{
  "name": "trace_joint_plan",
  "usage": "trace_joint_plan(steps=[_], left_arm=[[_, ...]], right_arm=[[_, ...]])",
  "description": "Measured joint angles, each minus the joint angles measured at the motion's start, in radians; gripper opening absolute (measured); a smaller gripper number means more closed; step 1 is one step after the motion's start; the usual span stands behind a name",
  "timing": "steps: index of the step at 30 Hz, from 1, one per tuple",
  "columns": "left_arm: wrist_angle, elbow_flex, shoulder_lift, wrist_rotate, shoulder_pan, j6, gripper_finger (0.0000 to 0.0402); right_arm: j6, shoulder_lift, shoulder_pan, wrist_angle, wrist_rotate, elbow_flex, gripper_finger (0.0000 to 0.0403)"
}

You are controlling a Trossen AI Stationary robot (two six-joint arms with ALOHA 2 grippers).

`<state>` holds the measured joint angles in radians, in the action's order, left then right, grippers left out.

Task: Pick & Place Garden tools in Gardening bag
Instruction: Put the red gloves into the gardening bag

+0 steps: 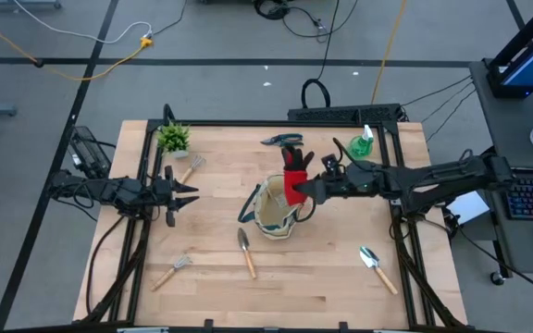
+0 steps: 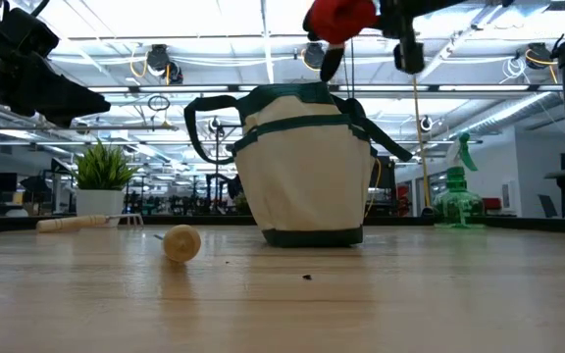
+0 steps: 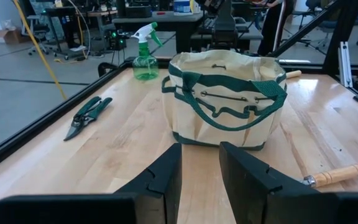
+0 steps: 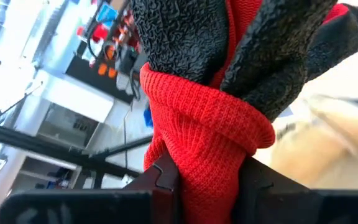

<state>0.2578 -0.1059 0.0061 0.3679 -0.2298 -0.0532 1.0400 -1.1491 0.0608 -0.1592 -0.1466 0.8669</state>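
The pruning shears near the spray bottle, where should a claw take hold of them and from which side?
Probably across the two closed handles of the pruning shears, coming straight down from above. They lie flat on the table, shut, with bare wood around them, and the handles look the broadest, most even part.

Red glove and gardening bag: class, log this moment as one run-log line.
right end effector: shut on red glove, above gardening bag | left end effector: open, waiting at table's left | trowels, rakes, shears, spray bottle: on table

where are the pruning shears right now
In the high view the pruning shears lie near the table's far edge, just beyond the bag, with the spray bottle off to their right.
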Motion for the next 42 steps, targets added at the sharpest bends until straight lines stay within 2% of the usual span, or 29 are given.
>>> trace_joint_plan(steps=[5,16,27,34,42], left_arm=[[0.0,0.0,0.0,0.0,0.0,0.003,0.0113],[0.001,0.0,0.0,0.0,0.0,0.006,0.0113],[0.001,0.0,0.0,0.0,0.0,0.022,0.0113],[0.001,0.0,0.0,0.0,0.0,0.024,0.0113],[0.002,0.0,0.0,0.0,0.0,0.045,0.0113]], right_arm=[[-0.039,-0.046,0.005,-0.062,-0.089,0.006,0.0069],[-0.116,-0.182,0.08,-0.011,-0.257,0.117,0.0069],[-0.067,-0.313,0.151,0.008,-0.485,0.14,0.0069],[-0.006,-0.391,0.159,0.0,-0.514,0.14,0.0072],[-0.006,-0.404,0.168,-0.009,-0.532,0.14,0.0068]])
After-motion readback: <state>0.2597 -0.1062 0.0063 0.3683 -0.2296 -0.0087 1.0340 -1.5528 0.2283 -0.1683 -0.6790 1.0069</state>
